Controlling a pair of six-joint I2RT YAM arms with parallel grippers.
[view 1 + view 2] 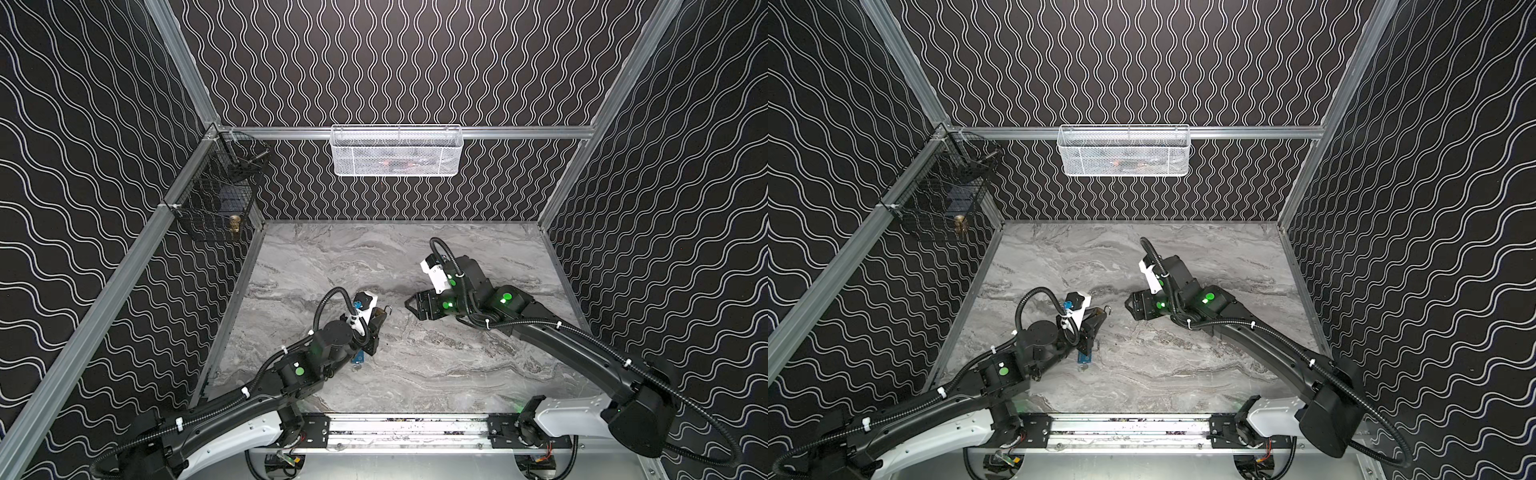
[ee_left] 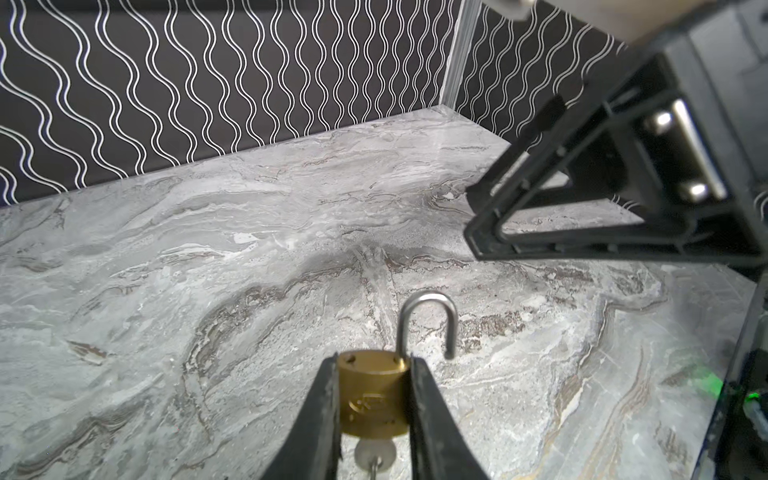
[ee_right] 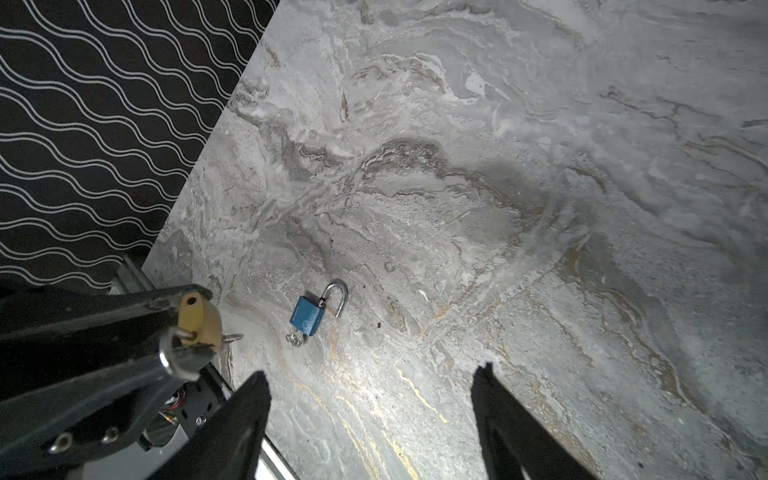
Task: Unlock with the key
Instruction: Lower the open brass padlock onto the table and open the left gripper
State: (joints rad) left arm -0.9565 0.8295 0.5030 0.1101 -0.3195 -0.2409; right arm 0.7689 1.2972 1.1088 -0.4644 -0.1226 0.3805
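Unlocking looks done: your left jaws pinch a small brass padlock point(image 2: 372, 395), shackle point(image 2: 430, 296) sprung, key point(image 2: 372, 455) seated; blue padlock point(image 3: 307, 318) on the grey marble desk point(image 3: 540, 166) likewise open; right jaws wide, empty.

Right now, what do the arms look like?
The left arm and right arm are black with white base covers, green dots at joints, ribbed black cables under white ties. The left gripper and right gripper have two black tapering fingers each.

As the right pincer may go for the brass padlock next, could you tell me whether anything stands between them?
Nothing visible does. Only bare table shows between the open right pincer and the brass padlock in the left pincer; the blue padlock lies off to one side.
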